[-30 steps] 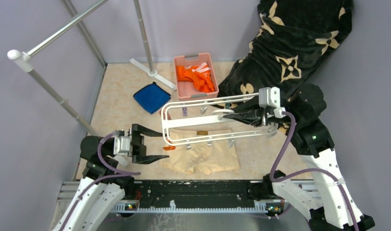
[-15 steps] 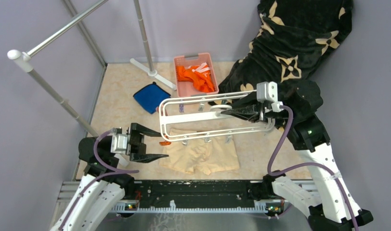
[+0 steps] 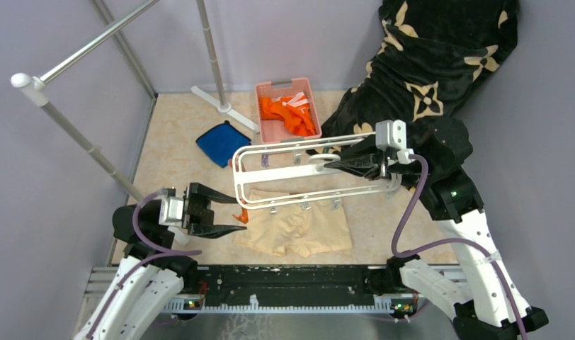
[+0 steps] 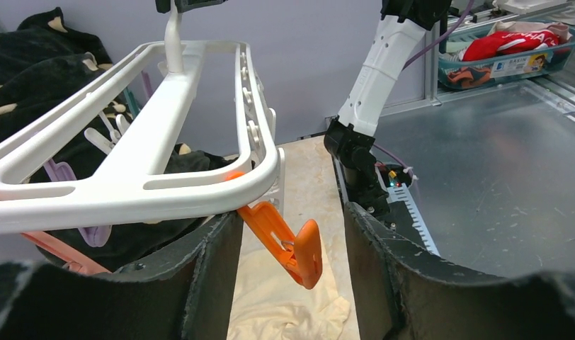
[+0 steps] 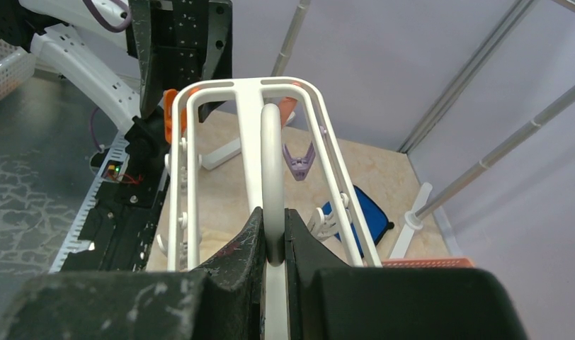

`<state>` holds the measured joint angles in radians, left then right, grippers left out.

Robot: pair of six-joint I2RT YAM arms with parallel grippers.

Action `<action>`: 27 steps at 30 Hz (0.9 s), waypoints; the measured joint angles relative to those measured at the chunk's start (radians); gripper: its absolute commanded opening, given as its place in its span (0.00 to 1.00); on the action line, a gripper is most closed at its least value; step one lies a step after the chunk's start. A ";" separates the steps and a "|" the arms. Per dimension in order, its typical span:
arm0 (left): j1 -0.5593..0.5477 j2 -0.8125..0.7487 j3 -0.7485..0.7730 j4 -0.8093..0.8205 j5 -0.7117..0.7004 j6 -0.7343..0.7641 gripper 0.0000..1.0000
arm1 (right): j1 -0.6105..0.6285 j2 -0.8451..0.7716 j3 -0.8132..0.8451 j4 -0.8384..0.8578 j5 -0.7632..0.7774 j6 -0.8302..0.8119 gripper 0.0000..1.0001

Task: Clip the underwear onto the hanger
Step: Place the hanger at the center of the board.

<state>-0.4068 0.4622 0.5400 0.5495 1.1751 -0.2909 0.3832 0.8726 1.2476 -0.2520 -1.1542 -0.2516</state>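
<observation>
Narrowing, the left tool [image 3: 236,214] stands apart around the orange clip [image 4: 288,244] at the hanger's [image 3: 292,171] nine o'clock end; right tool [image 5: 272,244] clamps its hook [image 5: 270,142]; underwear [image 3: 299,230] lies on the tabletop [image 3: 178,163] at hanger's six o'clock.

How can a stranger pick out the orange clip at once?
Find the white hanger held by the right gripper. At its end nearest the left gripper hang two clips. Only one is orange; its neighbours are white, purple or salmon-pink.
</observation>
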 measured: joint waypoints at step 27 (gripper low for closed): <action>0.000 0.045 0.000 0.001 -0.016 -0.026 0.29 | 0.000 0.000 -0.044 0.033 0.023 0.006 0.00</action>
<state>-0.4065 0.5068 0.5396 0.5503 1.1587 -0.3172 0.3832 0.8722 1.2037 -0.2188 -1.1309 -0.2459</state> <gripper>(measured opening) 0.368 0.085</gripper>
